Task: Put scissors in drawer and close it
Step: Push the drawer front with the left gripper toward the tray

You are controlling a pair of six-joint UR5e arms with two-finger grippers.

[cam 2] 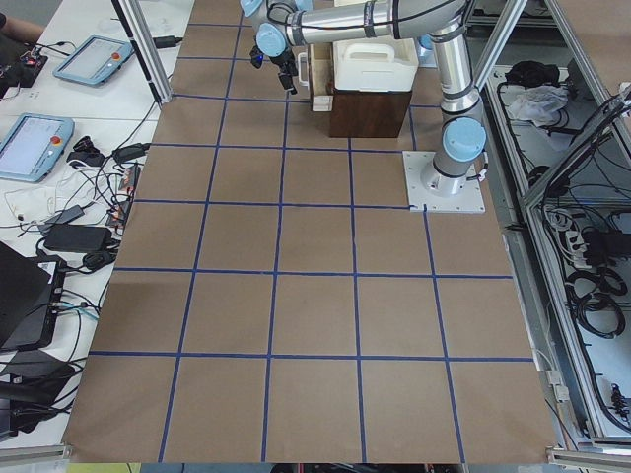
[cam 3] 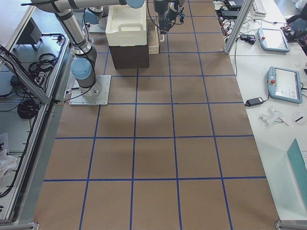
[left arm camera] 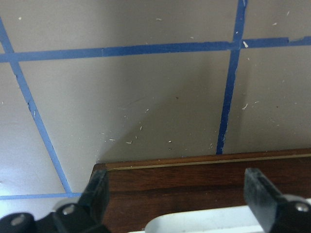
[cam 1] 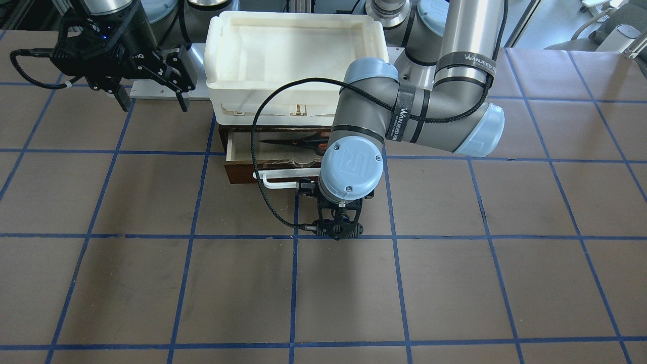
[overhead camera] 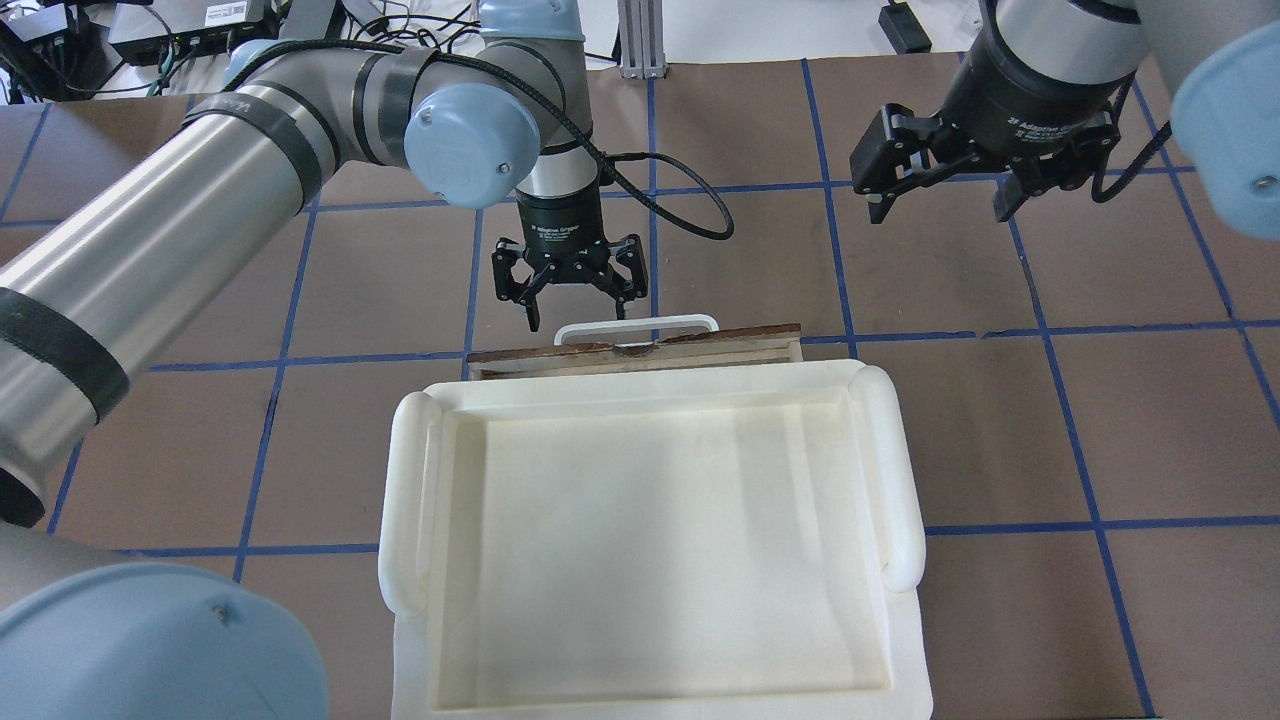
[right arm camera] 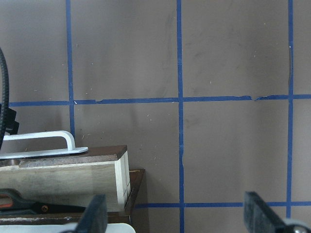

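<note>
scissors [cam 1: 295, 143] lie flat inside the part-open drawer [cam 1: 237, 174], beneath a white bin [overhead camera: 410, 500]; left gripper [overhead camera: 577, 300] hangs just in front of the drawer's white handle [overhead camera: 636, 322], fingers spread, holding nothing; right gripper [overhead camera: 942, 200] hovers well aside, fingers apart, empty

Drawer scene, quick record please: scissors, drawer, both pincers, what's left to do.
scissors: lying flat inside the drawer, handle end partly hidden
drawer: partly open, under the white bin
left pincer: open, empty, just outside the drawer front by the white handle; contact unclear
right pincer: open, empty, raised off to the side
remaining: drawer not yet closed
</note>
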